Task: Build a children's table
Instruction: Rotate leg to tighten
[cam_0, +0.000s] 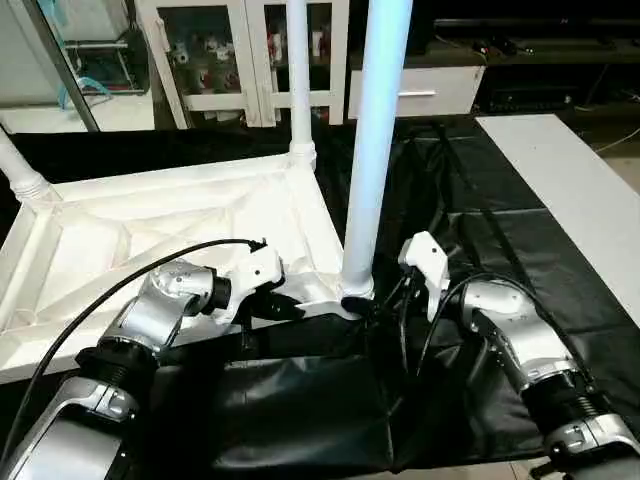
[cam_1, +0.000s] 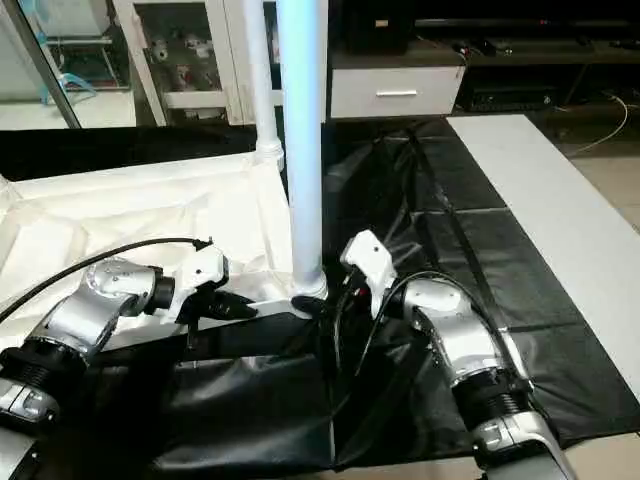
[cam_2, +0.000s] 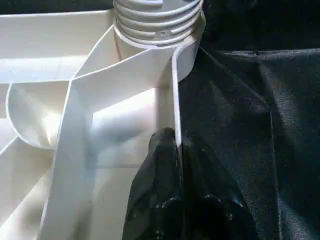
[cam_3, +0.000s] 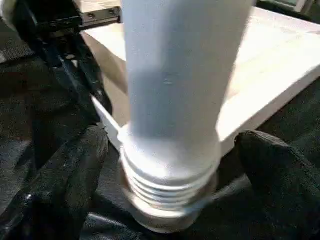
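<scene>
The white tabletop (cam_0: 150, 225) lies upside down on the black-covered desk (cam_0: 480, 200), its ribbed underside facing up. At its far left corner the base of a leg (cam_0: 20, 170) stands in its socket. The left gripper (cam_2: 177, 165) has its fingers (cam_2: 155, 195) pressed together on the thin side rim of the tabletop, one finger inside the wall and one outside, pinching it just short of the near corner socket. Beyond those fingertips, a threaded leg (cam_2: 157, 20) sits in that socket. This same near leg (cam_0: 375, 140) stands upright, with another leg (cam_0: 298, 80) upright at the far corner behind it. The right gripper (cam_3: 172, 165) has its fingers (cam_3: 65, 185) spread wide to either side of the near leg's threaded base, which stands between them, with a gap on each side so that neither pad touches it.
</scene>
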